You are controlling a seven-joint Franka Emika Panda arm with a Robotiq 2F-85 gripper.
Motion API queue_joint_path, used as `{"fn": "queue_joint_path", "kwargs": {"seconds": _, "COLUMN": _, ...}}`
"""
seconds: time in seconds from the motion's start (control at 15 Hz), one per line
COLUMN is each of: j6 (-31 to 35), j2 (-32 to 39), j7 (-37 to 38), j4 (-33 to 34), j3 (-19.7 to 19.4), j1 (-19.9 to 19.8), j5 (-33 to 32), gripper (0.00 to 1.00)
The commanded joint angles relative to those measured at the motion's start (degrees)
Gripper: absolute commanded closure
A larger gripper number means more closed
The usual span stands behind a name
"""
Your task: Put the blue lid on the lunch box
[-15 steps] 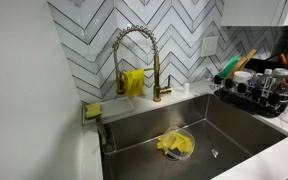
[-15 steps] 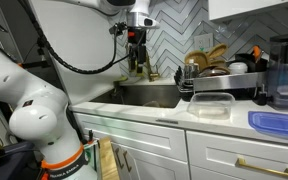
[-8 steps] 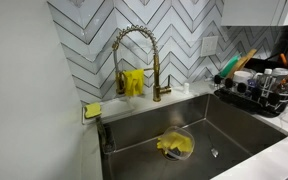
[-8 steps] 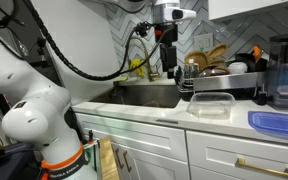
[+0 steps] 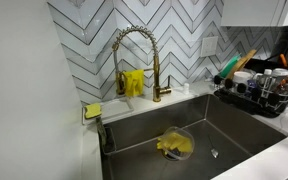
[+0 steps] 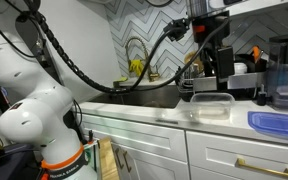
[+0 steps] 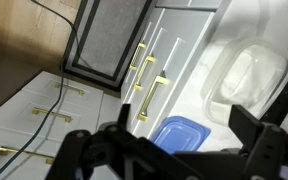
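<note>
Whereas 0.5 s ago the gripper hung just right of the gold faucet, in an exterior view it now stands right of centre, above the clear lunch box. Wrist view: jaws spread apart, empty. The blue lid lies flat on the counter, lower right corner, apart from the box.

The white countertop carries a clear lunch box, open-topped, just beside the sink. The blue lid lies flat near the counter's front edge, close to the box but not touching. A black dish rack stands behind, against the tiled wall.
</note>
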Motion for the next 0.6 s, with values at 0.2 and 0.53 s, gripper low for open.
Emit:
{"fn": "queue_joint_path", "kwargs": {"seconds": 0.2, "j6": -0.21, "j2": 0.73, "j7": -0.22, "j4": 0.87, "j3": 0.41, "j1": -0.33, "j5": 0.52, "gripper": 0.0}}
{"fn": "queue_joint_path", "kwargs": {"seconds": 0.53, "j6": 0.17, "j2": 7.22, "j7": -11.04, "j4": 5.12, "j3": -3.19, "j1": -0.27, "j5": 7.58, "gripper": 0.0}}
